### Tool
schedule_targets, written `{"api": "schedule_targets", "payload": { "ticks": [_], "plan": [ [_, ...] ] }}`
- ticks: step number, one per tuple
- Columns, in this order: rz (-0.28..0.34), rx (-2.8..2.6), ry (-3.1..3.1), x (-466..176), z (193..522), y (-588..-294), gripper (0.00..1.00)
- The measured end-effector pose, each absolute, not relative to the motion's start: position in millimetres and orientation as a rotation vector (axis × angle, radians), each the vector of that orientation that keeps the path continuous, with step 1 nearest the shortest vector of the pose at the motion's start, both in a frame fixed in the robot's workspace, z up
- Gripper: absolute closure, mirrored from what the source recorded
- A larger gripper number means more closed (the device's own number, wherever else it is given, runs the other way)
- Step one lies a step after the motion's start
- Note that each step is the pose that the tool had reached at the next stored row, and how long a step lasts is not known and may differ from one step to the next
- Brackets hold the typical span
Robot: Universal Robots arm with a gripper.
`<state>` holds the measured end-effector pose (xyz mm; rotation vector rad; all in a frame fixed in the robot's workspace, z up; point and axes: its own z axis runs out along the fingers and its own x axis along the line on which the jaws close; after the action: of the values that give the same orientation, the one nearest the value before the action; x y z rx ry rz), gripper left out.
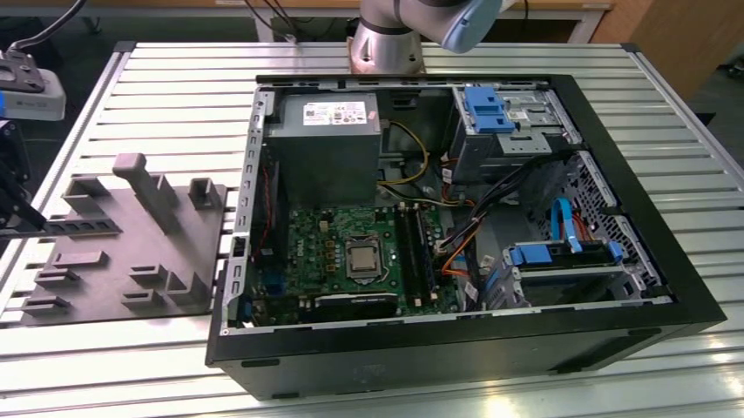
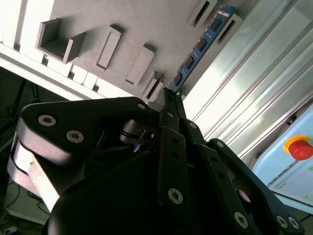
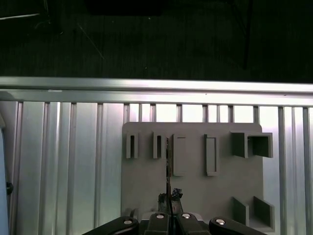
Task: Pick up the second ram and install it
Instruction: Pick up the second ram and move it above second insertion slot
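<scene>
The second ram (image 1: pixel 82 227) is a thin dark stick held level over the grey holder tray (image 1: pixel 128 261) at the exterior view's left. My gripper (image 1: pixel 23 228) is shut on its near end, at the table's far left edge. In the second wrist view the ram (image 2: pixel 200 46) reaches out from the black fingertips (image 2: pixel 168 98) above the tray's raised blocks. In the first wrist view the ram (image 3: pixel 167 166) appears edge-on as a thin line above my gripper (image 3: pixel 169 213). I cannot tell whether the stick touches the tray.
An open computer case (image 1: pixel 465 340) lies to the tray's right, with the motherboard (image 1: pixel 348 261) and its memory slots (image 1: pixel 415 252) facing up. Cables, drive cages and the power supply (image 1: pixel 323 139) crowd the case. The arm's base (image 1: pixel 384 43) stands behind it.
</scene>
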<state>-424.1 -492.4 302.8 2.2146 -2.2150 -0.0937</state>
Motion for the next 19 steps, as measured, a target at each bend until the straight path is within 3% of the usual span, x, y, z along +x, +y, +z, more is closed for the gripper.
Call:
{"api": "schedule_targets", "payload": {
  "ticks": [19],
  "plan": [
    [-0.094,2.215,-2.215,-424.1,308.9,-492.1,0.88]
  ]
}}
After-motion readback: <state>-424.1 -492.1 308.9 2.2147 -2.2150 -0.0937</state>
